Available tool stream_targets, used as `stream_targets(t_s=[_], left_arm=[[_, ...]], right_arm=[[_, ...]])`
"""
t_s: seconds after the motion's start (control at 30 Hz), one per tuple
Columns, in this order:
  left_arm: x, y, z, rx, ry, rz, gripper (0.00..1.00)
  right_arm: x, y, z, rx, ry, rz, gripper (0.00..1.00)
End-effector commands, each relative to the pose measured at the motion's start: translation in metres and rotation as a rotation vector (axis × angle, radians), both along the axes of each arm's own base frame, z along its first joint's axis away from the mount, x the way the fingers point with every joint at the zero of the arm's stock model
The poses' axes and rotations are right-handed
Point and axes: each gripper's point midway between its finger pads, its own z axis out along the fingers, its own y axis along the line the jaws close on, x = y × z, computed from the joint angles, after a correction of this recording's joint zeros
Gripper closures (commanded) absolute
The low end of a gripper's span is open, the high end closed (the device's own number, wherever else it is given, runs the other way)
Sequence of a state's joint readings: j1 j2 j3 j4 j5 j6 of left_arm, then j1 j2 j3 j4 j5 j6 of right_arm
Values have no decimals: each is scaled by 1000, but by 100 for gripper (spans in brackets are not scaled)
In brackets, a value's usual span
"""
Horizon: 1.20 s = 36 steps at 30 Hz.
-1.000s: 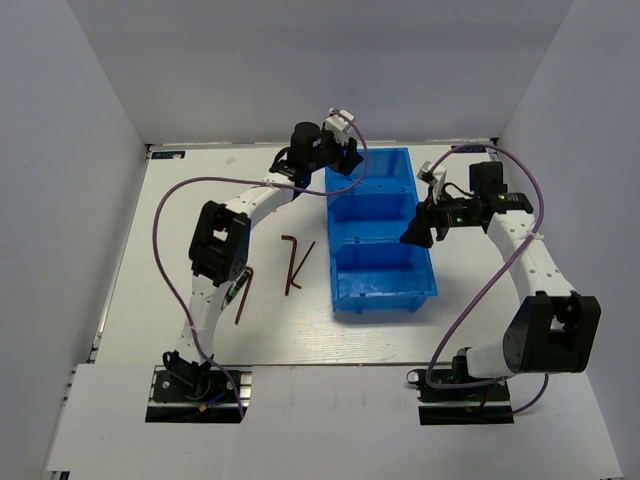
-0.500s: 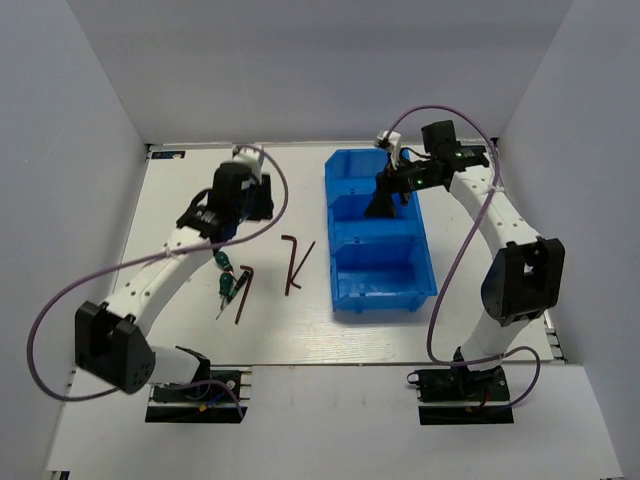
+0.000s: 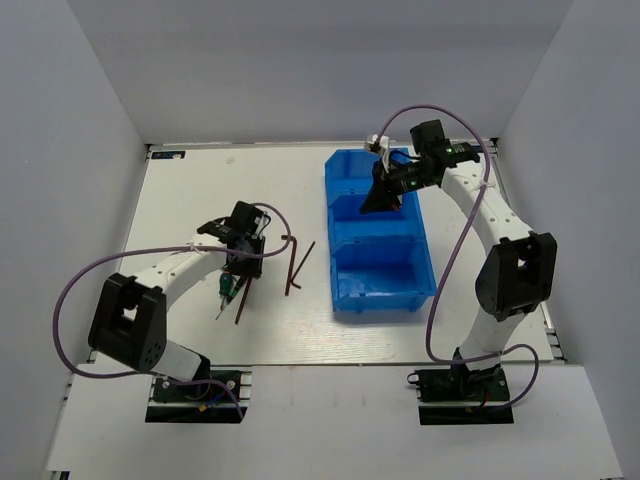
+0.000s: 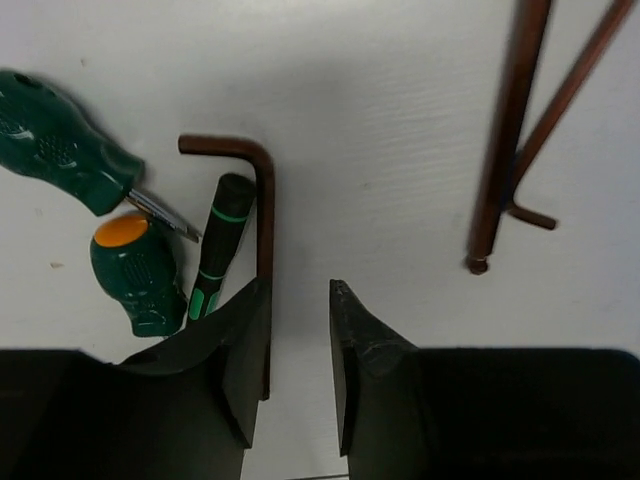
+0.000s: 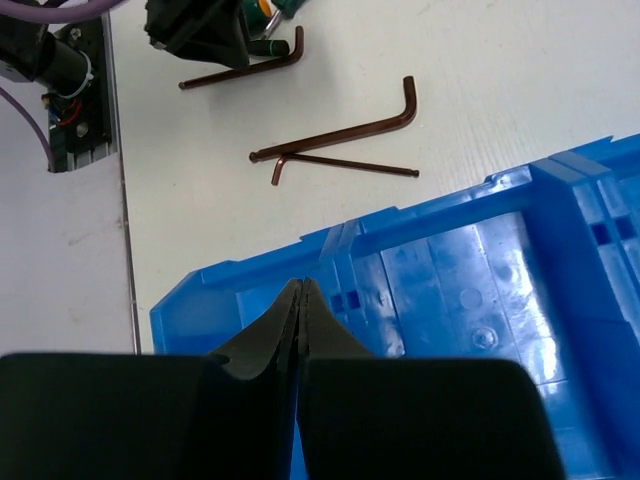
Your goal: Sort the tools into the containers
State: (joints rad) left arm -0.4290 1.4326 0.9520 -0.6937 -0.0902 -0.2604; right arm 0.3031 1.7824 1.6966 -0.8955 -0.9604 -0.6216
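Low centre in its wrist view, our left gripper (image 4: 300, 290) stands part open and grips nothing; a dark brown L-shaped metal hex key (image 4: 262, 200) lies in the gap. Our right gripper (image 5: 302, 285) is pressed closed, empty, above the bright blue three-compartment plastic bin (image 5: 520, 250).

The white table (image 3: 180, 200) in front of me carries 1 blue 3-compartment bin (image 3: 385, 298), right of centre. Left of the bin lie 2 crossed hex keys (image 3: 295, 262). Further left lie 1 single hex key (image 4: 264, 200), 1 thin black-and-green driver (image 4: 220, 240) just beside it, 1 green screwdriver (image 4: 60, 145) and 1 orange-capped screwdriver (image 4: 135, 265).
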Motion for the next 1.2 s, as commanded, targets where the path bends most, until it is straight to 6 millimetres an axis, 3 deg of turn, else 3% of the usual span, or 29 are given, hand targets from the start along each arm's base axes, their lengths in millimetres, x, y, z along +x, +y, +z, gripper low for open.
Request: stream_targets(t_s=[0.0,0.1,0.17,0.33,0.67,0.87,1.07,1.17], left_arm=[[-8,16,-15,45,54,36,58],[-13,23,-23,72,77,30,49],[-5,26,-21,76,50,38,42],[-1,32,-24,89,49,27,42],[13,35,-37,95,71,12,59],[21,38,-45,123,86,-4,59],[21,37,-66,134,141,-19,64],[26,33,-66,124,141,-23,81]], right_arm=[[-16,-4,10,25,-19,20,99],[-20,-8,8,12,-31,13,98],[-25,-11,4,5,-20,9,98],[-33,-15,-5,-4,4,1,98],[-38,-19,-12,-12,29,-5,98],[-38,-23,-14,-14,35,-15,98],[-37,-26,-13,-5,43,-26,98],[-34,-30,-11,-3,43,-36,97]])
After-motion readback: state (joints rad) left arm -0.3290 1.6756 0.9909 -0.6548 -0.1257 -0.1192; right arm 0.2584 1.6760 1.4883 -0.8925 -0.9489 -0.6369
